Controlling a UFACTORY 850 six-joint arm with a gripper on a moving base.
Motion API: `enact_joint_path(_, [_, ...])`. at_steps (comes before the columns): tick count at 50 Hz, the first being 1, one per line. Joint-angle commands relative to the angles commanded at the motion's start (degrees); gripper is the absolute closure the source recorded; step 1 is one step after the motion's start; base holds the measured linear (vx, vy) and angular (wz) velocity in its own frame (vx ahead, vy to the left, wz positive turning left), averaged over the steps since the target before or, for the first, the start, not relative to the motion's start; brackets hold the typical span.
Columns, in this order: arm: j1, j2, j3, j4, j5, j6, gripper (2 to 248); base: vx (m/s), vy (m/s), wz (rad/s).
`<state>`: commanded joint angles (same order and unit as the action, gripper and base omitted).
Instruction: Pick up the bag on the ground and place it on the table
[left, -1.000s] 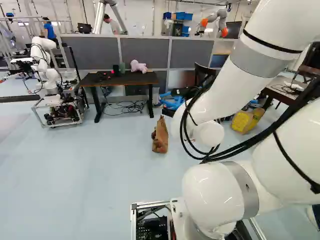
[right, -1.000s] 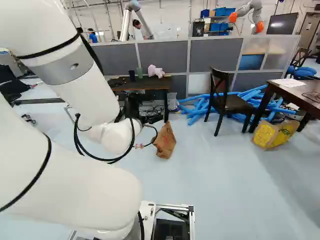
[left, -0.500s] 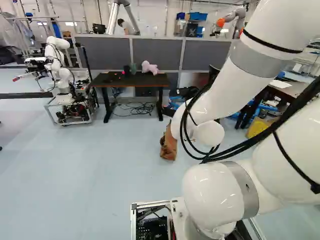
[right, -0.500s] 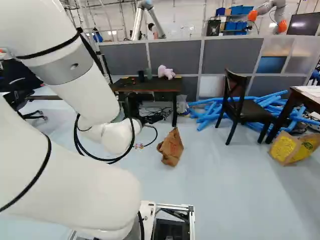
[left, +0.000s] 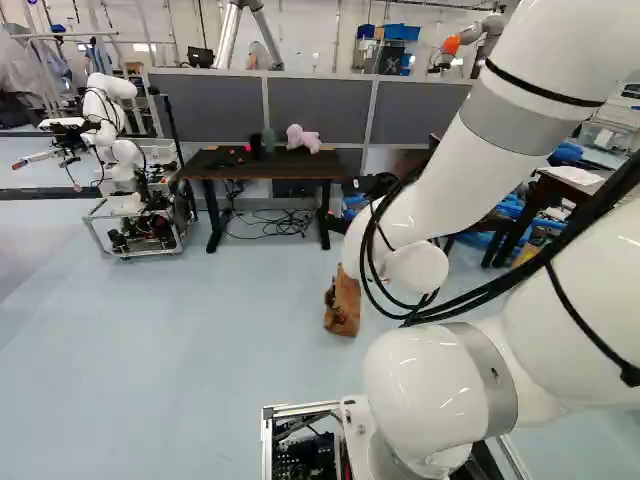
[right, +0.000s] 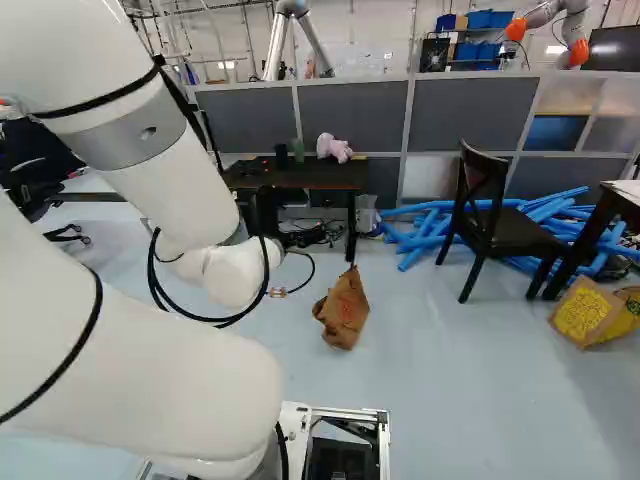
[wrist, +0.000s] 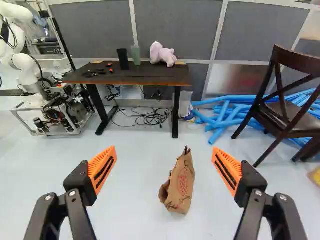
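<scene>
Pointing the black, orange-padded pincer (wrist: 164, 148), spread wide and empty, toward the crumpled brown paper bag (wrist: 181, 186) on the pale blue floor (wrist: 125, 215), with grasp, lift and set-down on the dark-topped, black-legged table (wrist: 120, 80) all left to do!

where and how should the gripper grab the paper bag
Probably best at the narrow crumpled top of the paper bag, coming from above with one finger on each broad face. It stands on the floor, rising to a thin peak, while its lower part is wider and bulkier. The gripper is open wide enough to straddle that top.
</scene>
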<state>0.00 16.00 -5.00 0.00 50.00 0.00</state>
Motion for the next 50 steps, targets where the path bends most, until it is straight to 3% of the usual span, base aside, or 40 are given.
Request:
enact_joint_path(39, [0.00,0.00,0.00,0.00,0.00,0.00,3,0.179,0.005,0.000])
enact_joint_path(50, [0.00,-2.91,-2.49,0.00,0.00,0.00,3,0.048,0.002,-0.001])
